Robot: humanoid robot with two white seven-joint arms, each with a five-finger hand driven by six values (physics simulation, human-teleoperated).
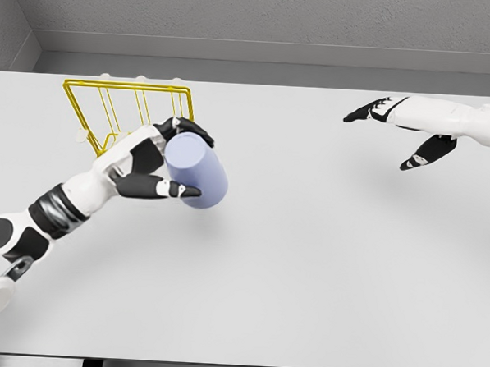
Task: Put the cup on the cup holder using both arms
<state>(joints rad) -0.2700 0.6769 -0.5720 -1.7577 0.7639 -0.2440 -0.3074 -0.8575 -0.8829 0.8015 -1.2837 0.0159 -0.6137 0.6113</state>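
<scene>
In the head view, the left hand comes in from the lower left and grips the lavender cup, its dark fingers wrapped over the top and its thumb pressed against the lower side. The cup is tilted and lies just in front of the yellow wire cup holder, which stands on the white table near the far left. Part of the rack is hidden behind the hand. The right hand hovers over the table's far right, well apart from the cup, its fingers spread and holding nothing
</scene>
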